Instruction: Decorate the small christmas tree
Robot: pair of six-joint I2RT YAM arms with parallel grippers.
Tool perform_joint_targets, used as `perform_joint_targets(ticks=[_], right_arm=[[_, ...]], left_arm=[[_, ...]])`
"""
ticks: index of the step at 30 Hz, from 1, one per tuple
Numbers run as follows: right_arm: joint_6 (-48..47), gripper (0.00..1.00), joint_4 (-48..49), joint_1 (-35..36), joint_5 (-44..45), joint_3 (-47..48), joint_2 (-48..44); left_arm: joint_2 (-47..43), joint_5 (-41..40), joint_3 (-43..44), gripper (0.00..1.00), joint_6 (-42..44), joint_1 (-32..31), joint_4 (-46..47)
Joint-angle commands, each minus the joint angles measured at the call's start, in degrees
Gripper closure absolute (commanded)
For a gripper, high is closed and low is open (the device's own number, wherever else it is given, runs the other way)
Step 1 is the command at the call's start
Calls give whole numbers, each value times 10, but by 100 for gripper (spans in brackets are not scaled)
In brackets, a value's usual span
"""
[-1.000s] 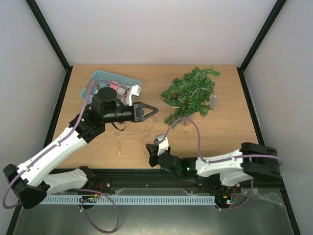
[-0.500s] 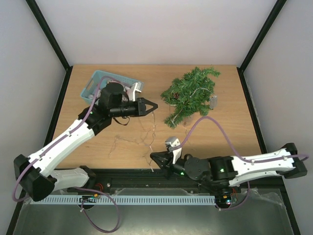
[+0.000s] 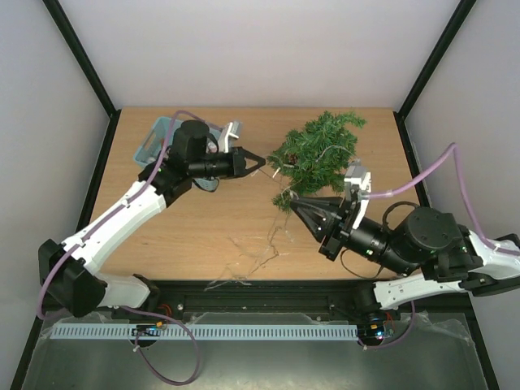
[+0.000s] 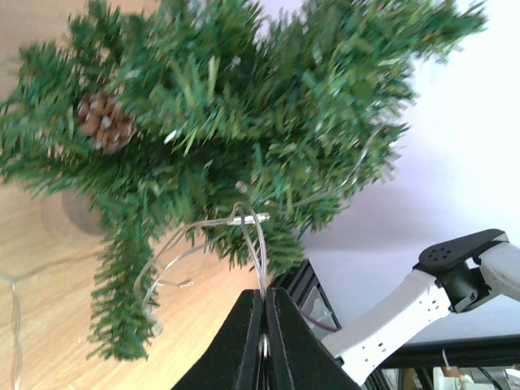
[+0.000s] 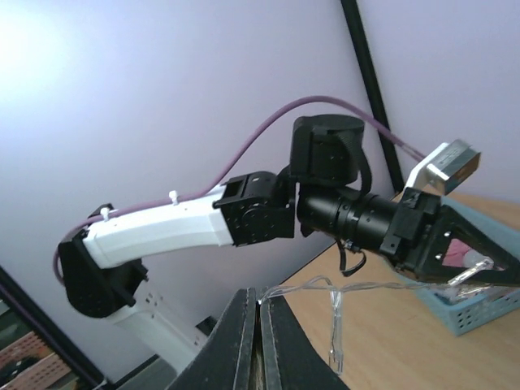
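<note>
Pinching a thin light wire (image 4: 253, 236) between its two black fingers, the left gripper (image 3: 261, 161) is fully closed, its tips just beside the left branches of the small christmas tree (image 3: 318, 152). In the left wrist view the wire goes up from the closed tips into the green needles, and a brown pine cone (image 4: 104, 122) sits among the branches on the left.

The tree is on the far part of the table (image 3: 382, 219), to the right of the middle. The right gripper (image 3: 292, 201) is at the near side of the tree, pointing to the left. It is also closed, and in the right wrist view the same clear wire comes out between its fingertips (image 5: 244, 305) and runs to the right. A loose part of the wire lies on the wood near the front edge.

The teal basket (image 3: 157, 134) stands at the far left, partly hidden behind the left arm.
</note>
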Motion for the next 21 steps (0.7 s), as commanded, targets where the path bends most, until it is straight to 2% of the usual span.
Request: perform_joint_targets(ticks=[1, 8, 12, 14, 16, 17, 21], right_arm=[[-73, 99, 9, 7, 30, 65, 25], [-134, 99, 36, -7, 52, 125, 123], [-115, 99, 28, -97, -25, 168, 177], [-106, 99, 24, -134, -62, 190, 204], [-99, 99, 15, -162, -99, 219, 232], [-98, 99, 11, -170, -109, 232, 245], [-93, 99, -13, -195, -133, 289, 285]], left_arm=[[29, -31, 18, 97, 24, 18, 2], [35, -57, 13, 91, 52, 24, 28], [35, -65, -3, 84, 58, 30, 38], [23, -80, -17, 75, 61, 35, 38], [-4, -101, -44, 60, 65, 42, 32], [-21, -116, -57, 55, 67, 46, 22], [-120, -212, -120, 46, 71, 60, -37]])
